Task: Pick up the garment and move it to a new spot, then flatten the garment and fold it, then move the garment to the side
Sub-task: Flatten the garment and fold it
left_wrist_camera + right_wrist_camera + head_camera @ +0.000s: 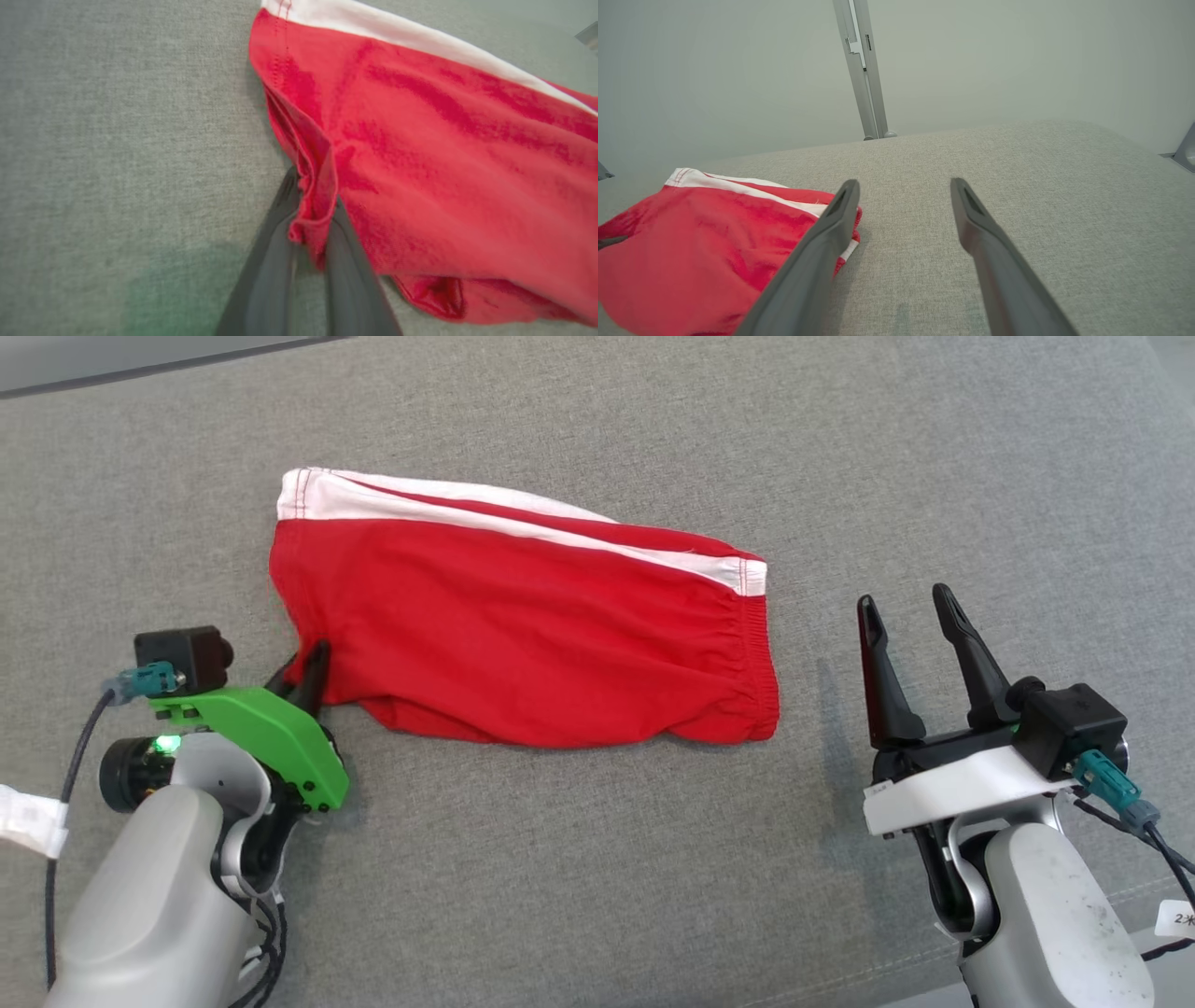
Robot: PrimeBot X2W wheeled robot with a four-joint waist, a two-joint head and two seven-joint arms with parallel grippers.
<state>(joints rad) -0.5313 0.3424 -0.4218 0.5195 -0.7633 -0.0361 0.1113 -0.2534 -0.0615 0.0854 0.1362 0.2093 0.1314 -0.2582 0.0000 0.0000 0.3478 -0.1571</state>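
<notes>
The left gripper (313,658) is pinched onto a corner of the red garment (523,625), with a fold of its cloth caught between the fingers. The garment spreads out to that gripper's right on the grey cloth surface (597,877). Just past its far edge, the right gripper (906,597) hovers with its fingers spread, holding nothing.

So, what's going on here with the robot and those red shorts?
A robot is handling the shorts, which lie fairly flat on the grey surface. Its left jaws are pinched on the hem at the shorts' left end, on the side nearest the robot. Its right jaws stand open and empty, off to the right of the waistband, clear of the cloth. The shorts have not been lifted yet.
</notes>
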